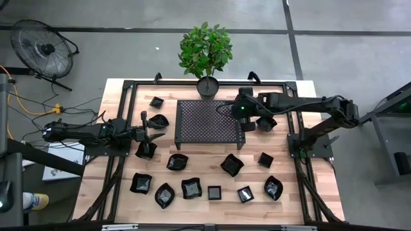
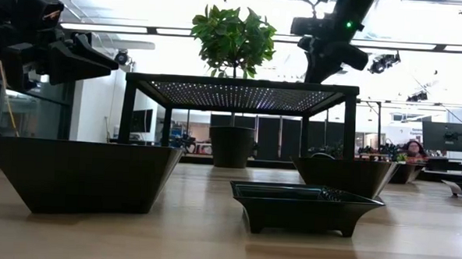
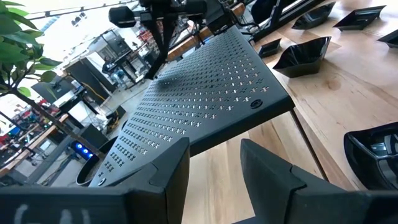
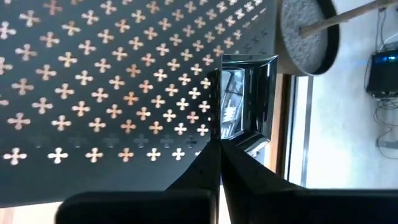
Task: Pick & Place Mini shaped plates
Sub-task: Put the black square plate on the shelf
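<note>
Right tool is over the far right corner of the perforated rack, fingers clenched on the rim of a small glossy black plate, which hangs at the rack's edge just beside the plant pot.

Left tool is at the left side of the tabletop, level with the rack's left edge, fingers apart and gripping nothing (the gap between them shows only rack and wood).

Other mini plates lie scattered over the near half of the tabletop. A few more sit left of the rack and one to its right, under the right arm.
</note>
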